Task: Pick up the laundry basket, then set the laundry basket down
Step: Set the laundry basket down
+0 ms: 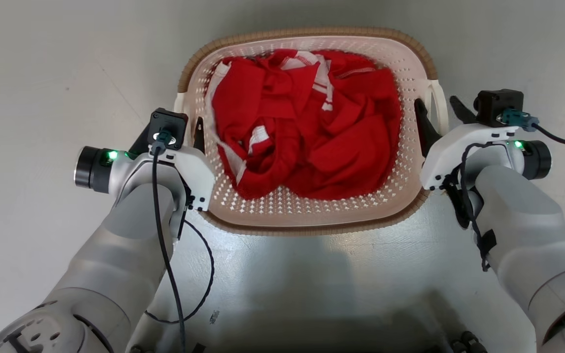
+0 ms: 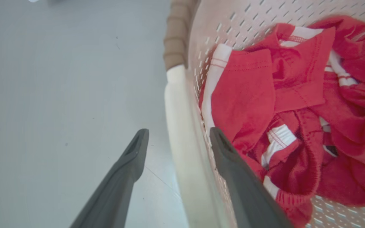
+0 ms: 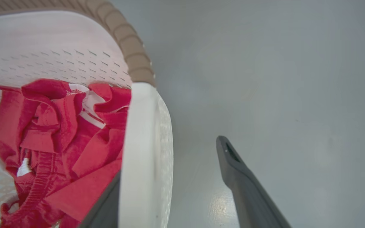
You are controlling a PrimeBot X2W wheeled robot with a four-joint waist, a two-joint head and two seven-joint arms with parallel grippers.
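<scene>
Left of the basket (image 1: 312, 218), astride its white handle (image 2: 177, 104), the left tool (image 2: 179, 132) stands released: one finger inside the wall, one outside, neither pinching. Between the tools the basket rests flat on the floor (image 1: 42, 73), red clothes (image 1: 307, 122) heaped within. Right of it, the right tool (image 1: 437, 105) straddles the other handle (image 3: 141, 142), likewise spread. It looks set down, so lift both tools straight off together, lest inner fingers snag handle or cloth.

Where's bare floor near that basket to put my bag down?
Bare grey floor lies left of the laundry basket beyond the left claw, right of it beyond the right claw, and past its far rim. Crowded: both white handles, each straddled by an open claw; the basket, holding red clothes; the near side between the arms.
</scene>
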